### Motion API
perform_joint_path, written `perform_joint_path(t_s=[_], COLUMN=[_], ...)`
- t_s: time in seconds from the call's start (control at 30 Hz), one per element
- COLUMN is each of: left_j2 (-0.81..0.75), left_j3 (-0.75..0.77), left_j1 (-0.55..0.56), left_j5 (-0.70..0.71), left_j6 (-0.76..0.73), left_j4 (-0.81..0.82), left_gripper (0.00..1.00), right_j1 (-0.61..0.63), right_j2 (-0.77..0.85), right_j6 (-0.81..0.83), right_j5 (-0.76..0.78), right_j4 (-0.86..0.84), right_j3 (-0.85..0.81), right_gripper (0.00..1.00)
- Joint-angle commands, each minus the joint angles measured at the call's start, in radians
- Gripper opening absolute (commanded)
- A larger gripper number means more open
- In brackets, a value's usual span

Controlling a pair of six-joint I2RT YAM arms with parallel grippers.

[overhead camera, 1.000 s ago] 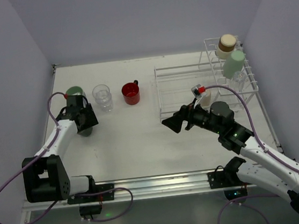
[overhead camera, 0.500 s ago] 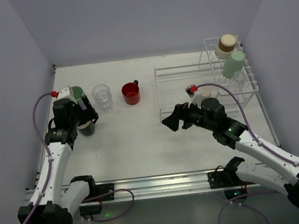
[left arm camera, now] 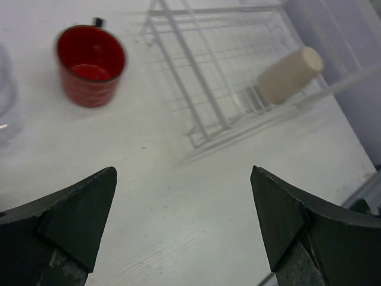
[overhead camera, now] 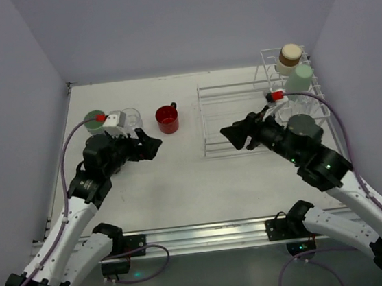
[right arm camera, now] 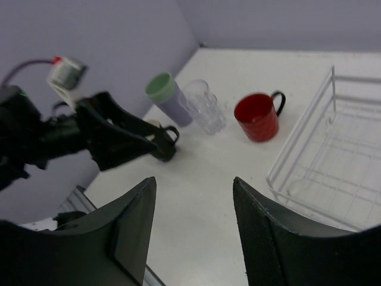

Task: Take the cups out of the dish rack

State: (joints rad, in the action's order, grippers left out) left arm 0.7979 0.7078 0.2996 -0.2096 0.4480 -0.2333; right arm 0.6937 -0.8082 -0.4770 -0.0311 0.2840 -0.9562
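The white dish rack (overhead camera: 233, 116) stands at the right, and its taller slotted part holds a tan-brown cup (overhead camera: 290, 54) and a pale green cup (overhead camera: 299, 79). In the left wrist view a cream cup (left arm camera: 290, 74) stands upside down in the rack (left arm camera: 209, 77). On the table stand a red mug (overhead camera: 167, 119), a clear glass (overhead camera: 131, 119) and a lavender tumbler (overhead camera: 95, 119). A black-handled mug (right arm camera: 163, 145) sits under my left arm. My left gripper (overhead camera: 151, 146) is open and empty, pointing at the rack. My right gripper (overhead camera: 230, 137) is open and empty at the rack's front-left corner.
Purple walls close in the table on three sides. The metal rail (overhead camera: 201, 235) with both arm bases runs along the near edge. White tabletop (overhead camera: 182, 185) lies between the two grippers.
My left gripper has let go of the black-handled mug, opened wide and swung right toward the centre. My right gripper pulled back toward the rack and its jaws narrowed.
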Motion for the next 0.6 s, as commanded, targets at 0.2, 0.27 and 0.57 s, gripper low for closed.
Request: perform_joint_path(t_s=[0.2, 0.27, 0.57], left_j2=[0.389, 0.519, 0.989], left_j3=[0.263, 0.355, 0.737], left_j1=[0.482, 0.518, 0.578], left_j5=[0.076, 0.058, 0.009], left_j6=[-0.087, -0.146, -0.226], left_j4=[0.392, 0.428, 0.413], left_gripper=[0.97, 0.97, 0.97], right_j1=[0.004, 0.004, 0.004], right_j2=[0.305, 0.345, 0.443], right_j6=[0.017, 0.017, 0.026], right_j5=[0.066, 0.068, 0.037], right_j4=[0.009, 0.024, 0.084], right_j3=[-0.138, -0.141, -0.115], right_gripper=[0.55, 0.55, 0.55])
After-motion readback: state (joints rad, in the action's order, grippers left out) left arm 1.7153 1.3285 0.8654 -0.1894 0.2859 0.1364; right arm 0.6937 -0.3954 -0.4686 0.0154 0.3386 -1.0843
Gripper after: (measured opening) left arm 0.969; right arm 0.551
